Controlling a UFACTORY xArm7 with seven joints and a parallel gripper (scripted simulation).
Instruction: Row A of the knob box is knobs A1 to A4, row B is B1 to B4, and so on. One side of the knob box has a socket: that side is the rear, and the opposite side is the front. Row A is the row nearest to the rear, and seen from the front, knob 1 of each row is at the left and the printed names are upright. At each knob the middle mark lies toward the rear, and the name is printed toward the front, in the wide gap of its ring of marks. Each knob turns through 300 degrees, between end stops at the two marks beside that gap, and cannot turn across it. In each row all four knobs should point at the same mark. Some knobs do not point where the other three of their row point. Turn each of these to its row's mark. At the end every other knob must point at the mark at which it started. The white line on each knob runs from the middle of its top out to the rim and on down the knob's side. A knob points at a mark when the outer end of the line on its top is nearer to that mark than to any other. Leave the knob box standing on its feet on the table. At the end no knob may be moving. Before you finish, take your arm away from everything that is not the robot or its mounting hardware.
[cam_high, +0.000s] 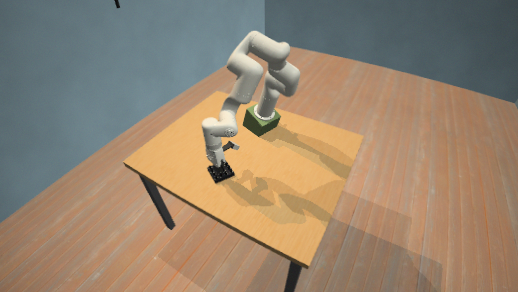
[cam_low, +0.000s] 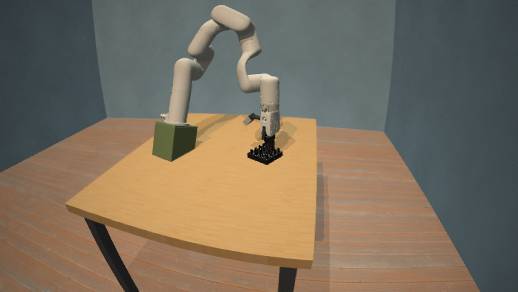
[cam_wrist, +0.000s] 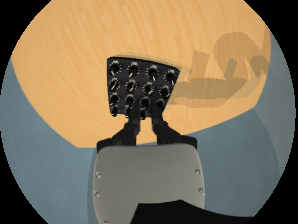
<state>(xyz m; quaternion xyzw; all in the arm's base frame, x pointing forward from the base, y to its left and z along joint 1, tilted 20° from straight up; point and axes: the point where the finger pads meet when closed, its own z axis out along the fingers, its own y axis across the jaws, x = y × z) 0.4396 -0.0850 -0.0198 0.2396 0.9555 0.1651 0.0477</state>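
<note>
See knob box (cam_high: 217, 180) (cam_low: 258, 159) (cam_wrist: 142, 79) near centre in wrist view, upright on table (cam_high: 175, 145) (cam_low: 200, 200) (cam_wrist: 65, 75). See gripper (cam_high: 219, 165) (cam_low: 269, 144) (cam_wrist: 145, 107) over its lower edge, slightly open, apparently gripping nothing. Cannot tell which rows match or remain.

High top and lower side views share arm and table; the near wrist view faces down-forward.

The desk (cam_high: 280, 165) (cam_low: 200, 190) (cam_wrist: 60, 90) looks like smooth wood with fine grain, kinda satin. Floor's (cam_high: 400, 135) (cam_low: 360, 200) rougher-looking wood planks. The arm (cam_high: 247, 82) (cam_low: 181, 92) has a smooth, plasticky, low-sheen shell, and the knob box (cam_high: 216, 179) (cam_low: 266, 161) (cam_wrist: 140, 77) looks like dark plastic.
</note>
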